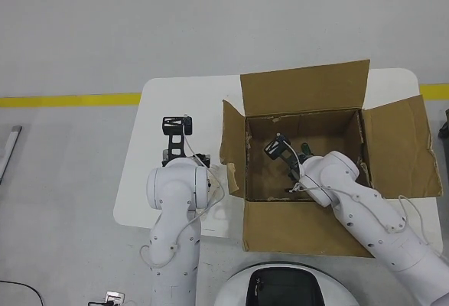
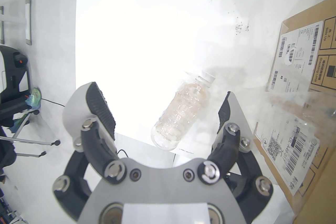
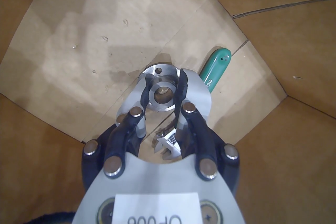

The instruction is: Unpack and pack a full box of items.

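Right gripper point(image 3: 163, 84) down inside the box point(image 3: 78, 25), fingers clamped on the hub of a metal flange point(image 3: 157, 70). Green-handled wrench point(image 3: 216, 63) lies on the box floor just behind one finger, its head under the fingers.

Left gripper point(image 2: 160, 97) fingers wide apart over the table point(image 2: 131, 25). Clear bottle point(image 2: 181, 114) lies between them, untouched. Box's labelled wall just outside one finger.

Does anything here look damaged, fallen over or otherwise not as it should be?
The clear bottle lies on its side on the table, below the open left gripper. The box floor has pale worn patches and small dents. The right gripper grips a metal flange inside it.
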Tool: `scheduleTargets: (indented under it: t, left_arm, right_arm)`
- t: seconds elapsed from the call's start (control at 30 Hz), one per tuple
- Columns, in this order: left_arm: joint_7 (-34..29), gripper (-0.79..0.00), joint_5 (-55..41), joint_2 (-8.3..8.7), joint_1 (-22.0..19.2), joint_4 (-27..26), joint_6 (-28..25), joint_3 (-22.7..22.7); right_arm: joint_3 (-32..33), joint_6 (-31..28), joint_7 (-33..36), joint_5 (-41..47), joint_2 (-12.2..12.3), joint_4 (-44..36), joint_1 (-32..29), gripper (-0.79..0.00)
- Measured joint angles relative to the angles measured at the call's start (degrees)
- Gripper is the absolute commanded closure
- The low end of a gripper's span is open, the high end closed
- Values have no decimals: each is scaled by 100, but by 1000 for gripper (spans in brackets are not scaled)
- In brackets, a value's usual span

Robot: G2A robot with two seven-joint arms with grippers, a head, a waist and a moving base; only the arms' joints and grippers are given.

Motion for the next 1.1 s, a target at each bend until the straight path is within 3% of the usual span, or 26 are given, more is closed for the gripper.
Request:
scheduleTargets:
  t: [0.23,0.5,0.87,1.1]
  left_arm:
    - [0,-785,0,0,0,0,0,0]
    - [0,-785,0,0,0,0,0,0]
    - [0,-785,0,0,0,0,0,0]
    - [0,-785,0,0,0,0,0,0]
  right_arm:
    - [185,65,44,-12,-2,-412,-81,0]
    - [980,153,289,-75,116,-1960,-559,0]
    - [3411,471,146,194,307,-4330,-1866,0]
    - [4960,732,-230,576,330,-4434,-2642,0]
